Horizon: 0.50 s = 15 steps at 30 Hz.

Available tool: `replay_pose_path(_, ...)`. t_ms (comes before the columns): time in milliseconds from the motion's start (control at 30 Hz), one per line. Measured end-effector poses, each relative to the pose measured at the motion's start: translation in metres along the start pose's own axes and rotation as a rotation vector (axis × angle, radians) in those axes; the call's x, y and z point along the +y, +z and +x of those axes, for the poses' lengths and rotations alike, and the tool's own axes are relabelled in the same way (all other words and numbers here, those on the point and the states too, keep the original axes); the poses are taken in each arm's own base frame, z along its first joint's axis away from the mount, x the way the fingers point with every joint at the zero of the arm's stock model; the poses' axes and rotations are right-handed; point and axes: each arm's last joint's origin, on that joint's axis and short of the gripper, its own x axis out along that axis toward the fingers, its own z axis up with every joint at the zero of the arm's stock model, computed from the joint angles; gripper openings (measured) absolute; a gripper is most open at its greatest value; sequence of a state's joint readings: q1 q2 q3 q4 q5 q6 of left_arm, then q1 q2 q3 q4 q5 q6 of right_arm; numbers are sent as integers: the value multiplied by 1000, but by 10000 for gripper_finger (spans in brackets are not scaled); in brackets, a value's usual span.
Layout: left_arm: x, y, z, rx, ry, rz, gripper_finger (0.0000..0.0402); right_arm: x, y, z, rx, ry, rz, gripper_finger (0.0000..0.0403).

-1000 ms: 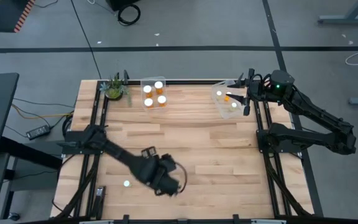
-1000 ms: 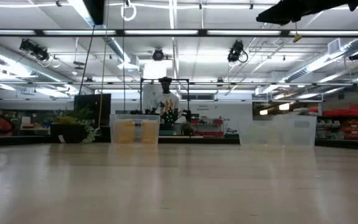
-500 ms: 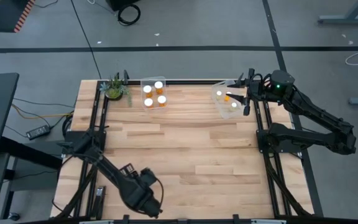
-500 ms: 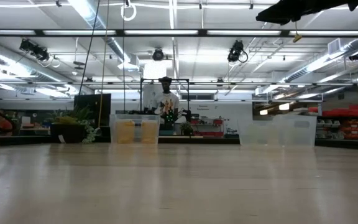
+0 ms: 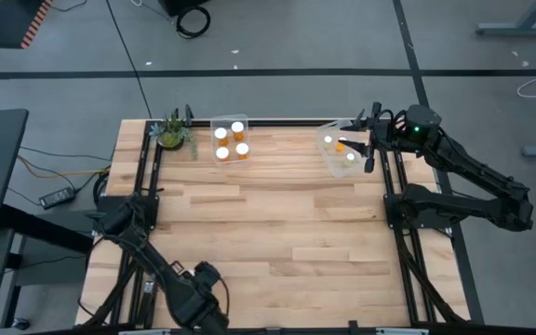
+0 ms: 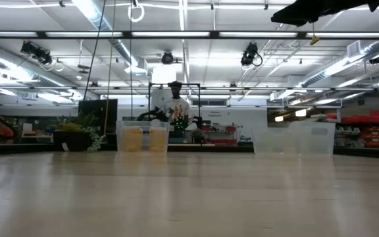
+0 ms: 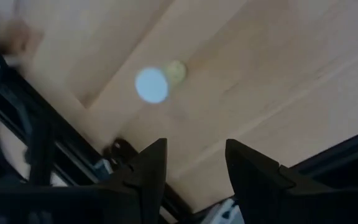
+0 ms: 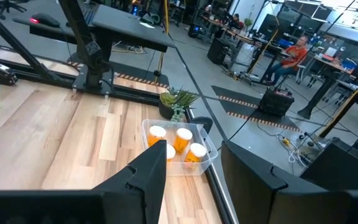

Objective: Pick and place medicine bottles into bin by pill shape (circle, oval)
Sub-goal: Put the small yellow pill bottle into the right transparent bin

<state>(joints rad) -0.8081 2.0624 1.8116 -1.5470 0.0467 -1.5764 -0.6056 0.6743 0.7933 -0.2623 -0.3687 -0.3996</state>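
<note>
On the table [image 7: 253,56], white-capped bottle [image 7: 152,84], upright, blurred

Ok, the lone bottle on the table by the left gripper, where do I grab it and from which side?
Take the bottle around its body just under the white cap, coming straight down from above. It stands upright, its round cap facing the left gripper, with bare table all round, so the open fingers can likely straddle it.

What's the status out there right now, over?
Left gripper open, empty, near loose medicine bottle. Right gripper open, by far-right bin. Nothing blocking.
</note>
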Motion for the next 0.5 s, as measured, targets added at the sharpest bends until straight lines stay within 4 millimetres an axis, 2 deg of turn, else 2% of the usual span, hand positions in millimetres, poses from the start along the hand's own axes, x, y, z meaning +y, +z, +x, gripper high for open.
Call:
replay_pose_path(233, -4, -17, 21, -7, -14, -57, 172, 0, 0, 0, 0, 0, 0, 161)
replay_pose_path(500, -1, -20, 50, -16, 41, -108, 189, 0, 0, 0, 0, 0, 1, 161)
